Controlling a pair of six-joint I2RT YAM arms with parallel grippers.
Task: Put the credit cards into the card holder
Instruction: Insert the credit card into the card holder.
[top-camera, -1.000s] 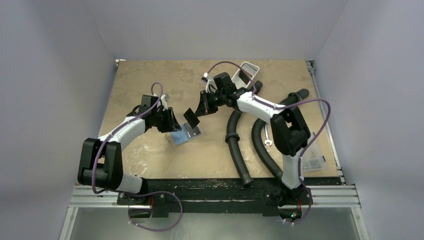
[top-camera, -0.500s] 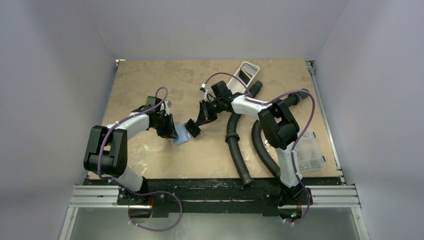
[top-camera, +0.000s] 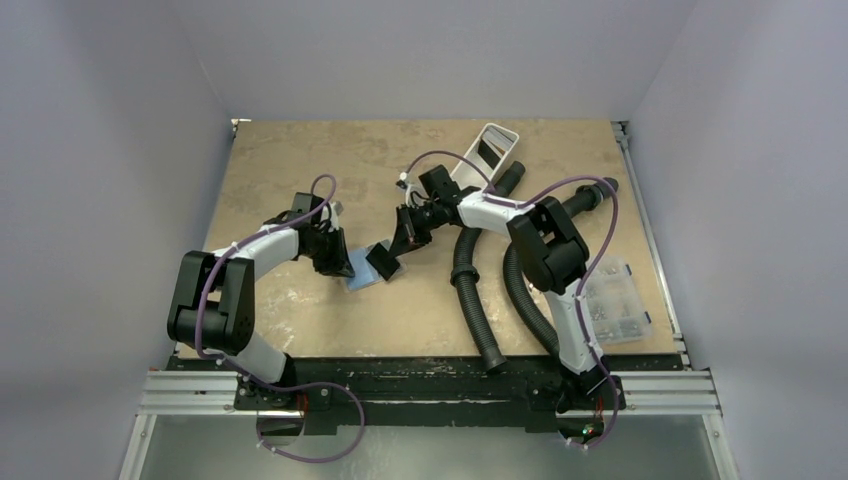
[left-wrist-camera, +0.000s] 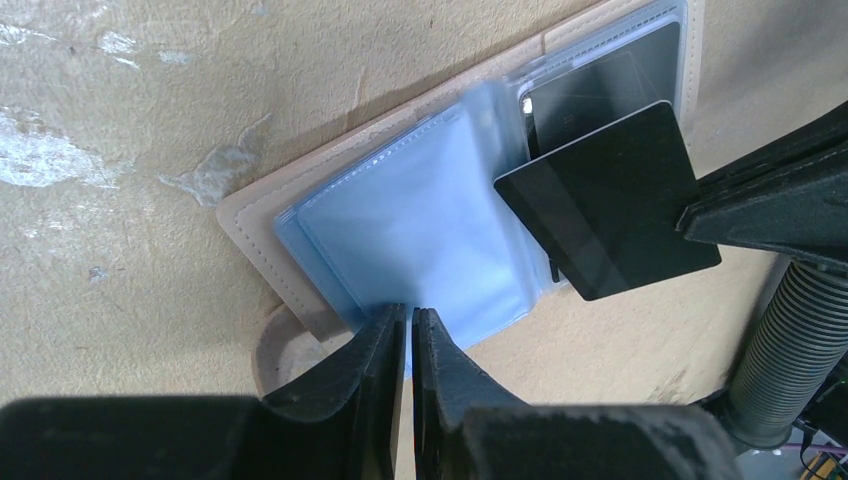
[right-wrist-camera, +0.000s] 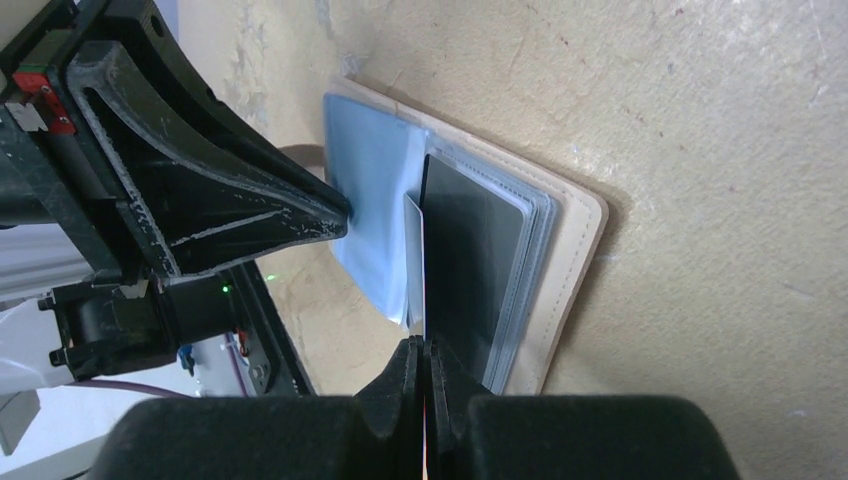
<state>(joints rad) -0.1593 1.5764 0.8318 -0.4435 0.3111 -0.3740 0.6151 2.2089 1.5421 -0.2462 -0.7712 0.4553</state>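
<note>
On tan tabletop (top-camera: 300, 160), card holder (left-wrist-camera: 250, 215) lying open. Over the last second, narrowed left gripper (left-wrist-camera: 410, 325) to a near-closed pinch on its clear sleeve (left-wrist-camera: 400, 230). Lowered black card (left-wrist-camera: 610, 200), clamped in tightly closed right gripper (right-wrist-camera: 425, 355), just over the right pocket; looks ready for insertion.

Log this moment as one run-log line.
left gripper: pinching sleeve of card holder | right gripper: holding black card tilted over open holder | stage: card not yet inserted
</note>
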